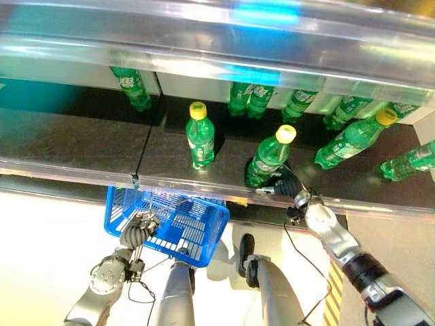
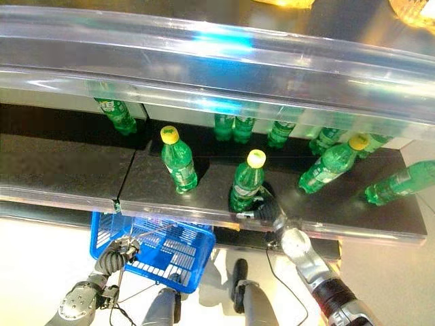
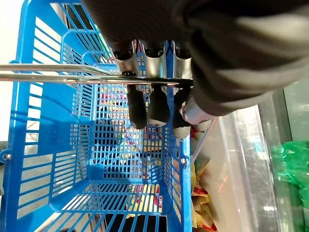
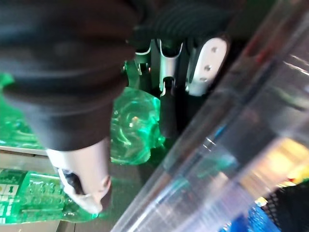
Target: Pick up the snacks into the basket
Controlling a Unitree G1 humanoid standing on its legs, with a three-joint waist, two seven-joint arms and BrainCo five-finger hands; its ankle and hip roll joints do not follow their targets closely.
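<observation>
The left hand (image 3: 154, 104) curls its fingers round the thin metal handle (image 3: 58, 77) of the blue plastic mesh basket (image 1: 194, 231), held below the shelf edge; colourful snack packets (image 3: 200, 193) lie past its wall; further up, the right hand (image 1: 289, 185) touches the base of a green plastic bottle with a yellow cap (image 1: 270, 156) on the dark shelf (image 1: 68, 146); I cannot tell its grip; 2 more capped bottles (image 1: 200, 136) stand beyond.

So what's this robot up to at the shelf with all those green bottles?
It is collecting items into a blue plastic basket, which hangs from its wire handle in the left hand, fingers curled round the handle. The right hand has reached onto the dark shelf and sits at the base of a green plastic bottle with a yellow cap, fingers against it. The bottle stands on the shelf, not yet lifted. Other green bottles stand nearby.
</observation>
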